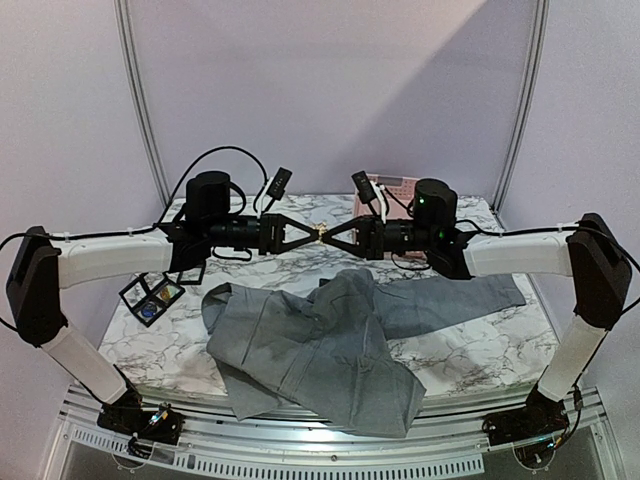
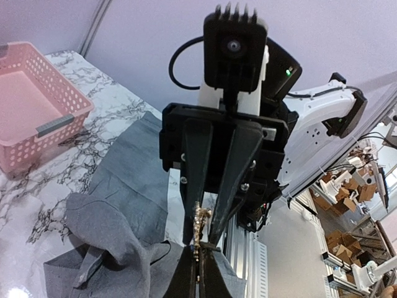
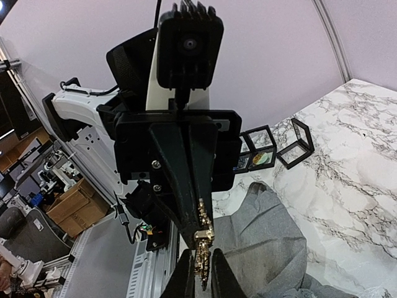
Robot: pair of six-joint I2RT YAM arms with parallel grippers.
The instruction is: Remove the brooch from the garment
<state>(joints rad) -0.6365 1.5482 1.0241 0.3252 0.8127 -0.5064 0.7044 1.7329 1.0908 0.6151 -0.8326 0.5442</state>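
Standing over the table (image 1: 470,350), I see the two arms reaching toward each other and meeting tip to tip high above its middle. The brooch (image 3: 203,242), a small gold piece, hangs in the air between them.

Seen from above, the left gripper (image 1: 312,233) comes in from 9 o'clock and the right gripper (image 1: 333,232) from 3 o'clock. The brooch's long axis stands across that same 9-to-3 line, with both claws' tips at its middle. The left claw is clamped tight on its middle. The right claw's fingers sit close on either side of the middle too and appear to pinch it, though how firmly I cannot say.

The garment (image 1: 320,350) lies crumpled on the marble at 6 o'clock from the brooch, toward the arm bases and well below it. No cloth reaches up to the pin. I judge the brooch is already free of the fabric, and what remains is to set it down somewhere.

Neither arm is nearer, since both are touching it. The next move therefore depends on which claw lets go, and on pulling away along the 9-to-3 line, not across it, so it is not levered out of the other grip. The pink basket (image 1: 395,187) sits at about 1 o'clock, on the right arm's side. The small black-framed boxes (image 1: 150,295) sit at about 8 o'clock, on the left arm's side.
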